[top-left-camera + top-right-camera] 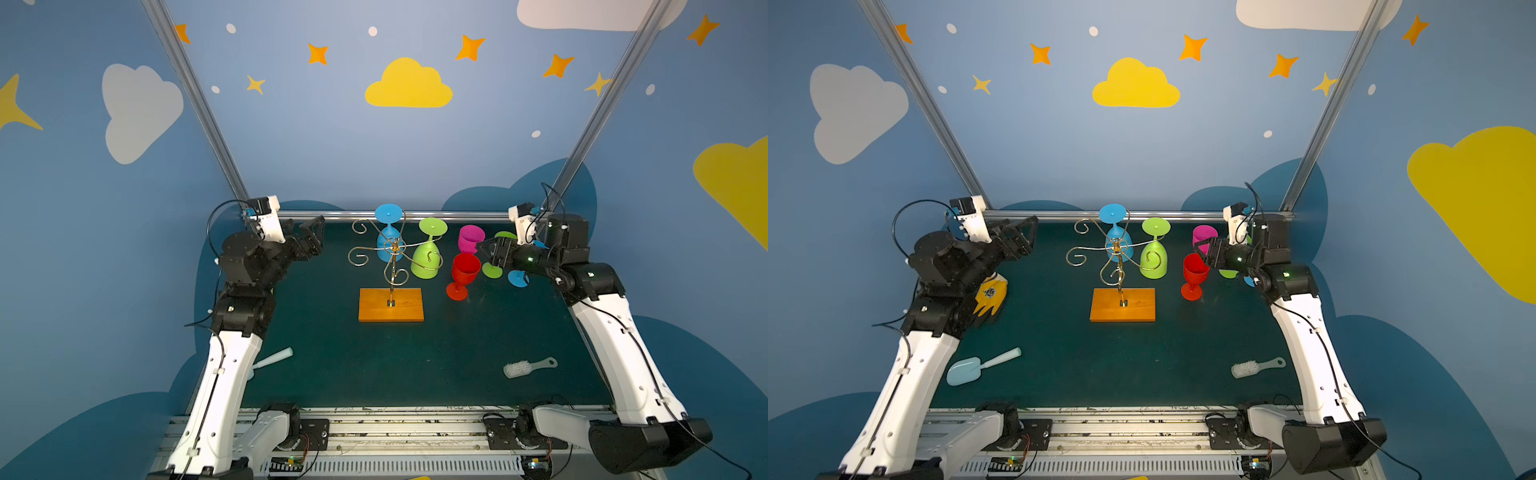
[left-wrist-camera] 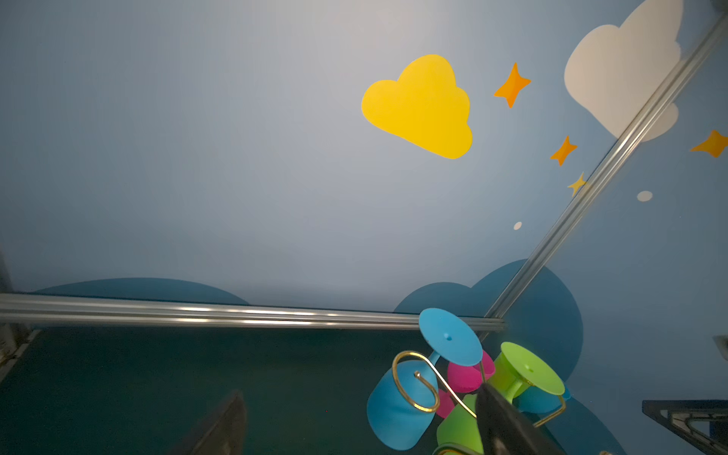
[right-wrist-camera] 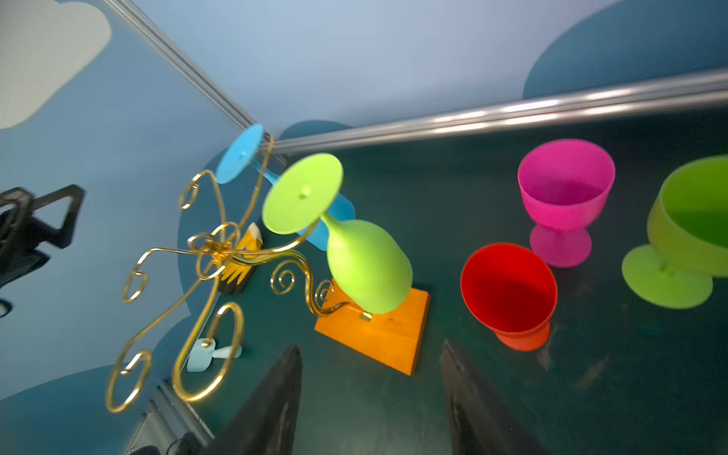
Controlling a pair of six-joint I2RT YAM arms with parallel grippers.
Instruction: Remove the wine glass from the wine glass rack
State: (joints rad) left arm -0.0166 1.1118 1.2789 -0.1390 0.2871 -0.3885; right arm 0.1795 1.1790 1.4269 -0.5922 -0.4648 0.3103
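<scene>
While the right gripper (image 3: pixel 371 348) hangs with its jaws parted and nothing between them, close to the red glass (image 1: pixel 463 272) that stands on the table, the wine glass rack (image 1: pixel 392 266) stands to its left at mid-table, clear of its fingers. The left gripper (image 1: pixel 313 237) is spread wide and empty near the rear left corner, well apart from the rack. The rack is thin gold wire, with curled spiral arms fanning from a slim post on a rectangular orange wooden base (image 1: pixel 390 305). Two glasses hang from it upside down, feet upward: a green wine glass (image 1: pixel 427 259) on the side toward the right gripper, and a blue wine glass (image 1: pixel 388 237) behind the post. A pink glass (image 1: pixel 470 239) and another green glass (image 3: pixel 685 236) stand upright by the red one. The surface is a dark green mat (image 1: pixel 374 365), and on it lie a white brush (image 1: pixel 528 368), a pale blue scoop (image 1: pixel 976 368) and a yellow glove (image 1: pixel 992 295). The blue walls carry painted clouds and stars.
</scene>
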